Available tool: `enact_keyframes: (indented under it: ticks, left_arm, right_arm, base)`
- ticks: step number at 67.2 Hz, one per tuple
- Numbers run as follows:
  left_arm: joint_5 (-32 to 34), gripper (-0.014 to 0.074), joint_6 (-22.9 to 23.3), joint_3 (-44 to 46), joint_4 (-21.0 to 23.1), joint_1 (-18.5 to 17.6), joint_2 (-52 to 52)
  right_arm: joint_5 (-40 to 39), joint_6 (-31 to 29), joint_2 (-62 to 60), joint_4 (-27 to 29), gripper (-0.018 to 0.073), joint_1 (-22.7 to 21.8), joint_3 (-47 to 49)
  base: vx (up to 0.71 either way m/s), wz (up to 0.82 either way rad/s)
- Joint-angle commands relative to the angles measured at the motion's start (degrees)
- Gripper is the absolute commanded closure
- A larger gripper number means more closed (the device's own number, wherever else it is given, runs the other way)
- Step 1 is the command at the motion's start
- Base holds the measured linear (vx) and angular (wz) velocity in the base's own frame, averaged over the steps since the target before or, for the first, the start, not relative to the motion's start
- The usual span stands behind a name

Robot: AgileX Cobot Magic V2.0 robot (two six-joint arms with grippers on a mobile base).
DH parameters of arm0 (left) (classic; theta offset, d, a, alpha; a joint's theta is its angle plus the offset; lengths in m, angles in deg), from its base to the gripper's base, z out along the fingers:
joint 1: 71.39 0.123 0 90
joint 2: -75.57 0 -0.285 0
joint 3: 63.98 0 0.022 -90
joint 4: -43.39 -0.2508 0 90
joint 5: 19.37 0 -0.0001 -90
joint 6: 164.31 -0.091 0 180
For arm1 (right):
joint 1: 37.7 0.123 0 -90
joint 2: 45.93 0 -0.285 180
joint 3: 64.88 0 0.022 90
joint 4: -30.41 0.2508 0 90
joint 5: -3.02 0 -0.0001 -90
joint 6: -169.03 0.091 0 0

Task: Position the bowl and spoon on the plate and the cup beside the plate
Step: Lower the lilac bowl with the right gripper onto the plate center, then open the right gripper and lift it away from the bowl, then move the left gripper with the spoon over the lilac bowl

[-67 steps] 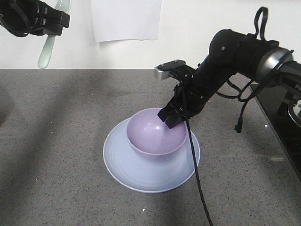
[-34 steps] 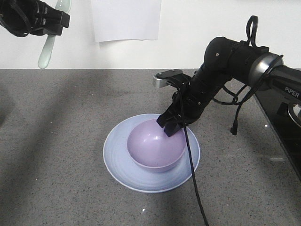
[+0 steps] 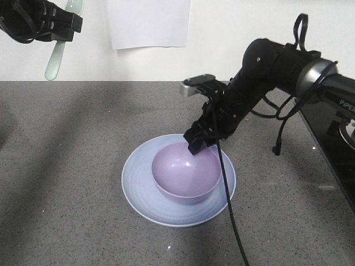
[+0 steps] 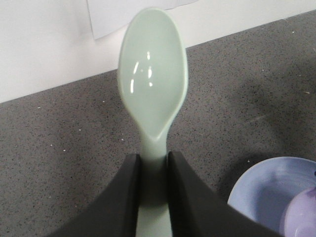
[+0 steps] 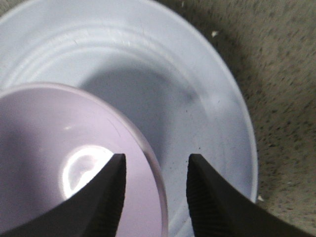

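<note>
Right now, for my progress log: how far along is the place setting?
Done: the round lilac plastic bowl sits on the round pale blue plate; the right gripper straddles its rim, jaws open. In hand: the left gripper holds the mint-green plastic spoon aloft. Left: spoon onto plate, and the cup, which no view shows.

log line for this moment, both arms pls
right pincer: open, astride bowl rim | bowl: on plate | left pincer: shut on spoon, aloft | cup: not in view

Lilac bowl (image 3: 186, 172) upright on pale blue plate (image 3: 138, 188), mint spoon (image 4: 152, 84) held aloft
</note>
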Motion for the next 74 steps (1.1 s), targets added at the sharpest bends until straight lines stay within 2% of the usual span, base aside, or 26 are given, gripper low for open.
enact_keyframes:
  ticks: [1, 26, 31, 34, 42, 47, 52, 56, 66, 74]
  left_arm:
    - [4.54, 0.0603, 0.10, 1.24, 1.02, -0.39, 2.35]
    - [3.88, 0.0603, 0.15, 1.24, 1.04, -0.39, 2.35]
    - [3.44, 0.0603, -0.04, 1.24, 2.26, -0.39, 2.23]
    - [3.69, 0.0603, -2.08, 1.24, 3.66, -0.39, 2.23]
    - [0.98, 0.0603, -16.44, 1.31, 9.61, -1.36, 2.29]
    - [-1.14, 0.0603, -20.76, 1.31, 12.51, -2.32, 2.11]
    - [-2.17, 0.0603, -22.54, 1.31, 14.68, -3.54, 1.48]
    - [-2.75, 0.0603, -23.54, 1.31, 14.69, -4.88, 0.70]
    - [-5.97, 0.0603, -24.45, 1.42, 12.32, -8.46, -2.15]
    - [-8.99, 0.0603, -24.45, 1.42, 9.02, -11.22, -4.93]
  right_arm:
    - [-0.67, 0.14, -5.43, 1.10, 0.0260, -0.05, 3.95]
    - [-1.47, 0.14, -14.56, 1.15, 0.0291, -0.05, 15.64]
    - [-2.83, 0.14, -16.73, 1.15, 0.0300, -0.05, 17.19]
    - [-3.91, 0.14, -18.07, 1.15, 0.0305, -0.05, 17.84]
    - [-7.72, -0.02, -22.06, 1.10, 0.0319, -0.05, 18.41]
    - [-10.10, -0.02, -24.41, 1.05, 0.0323, -0.05, 18.41]
    - [-11.71, -0.02, -26.96, 1.05, 0.0322, -0.05, 18.41]
    - [-12.24, -0.02, -28.51, 1.05, 0.0322, -0.05, 18.41]
    - [-11.85, -0.02, -31.53, -0.24, 0.0322, -0.05, 18.41]
    - [-8.17, -0.02, -32.23, -1.94, 0.0322, -0.05, 18.28]
  base:
    - [0.00, 0.00]
    - [0.00, 0.00]
    - [0.00, 0.00]
    - [0.00, 0.00]
    - [0.00, 0.00]
    - [0.00, 0.00]
    - [0.00, 0.00]
    - [0.00, 0.00]
    - [0.00, 0.00]
    - [0.00, 0.00]
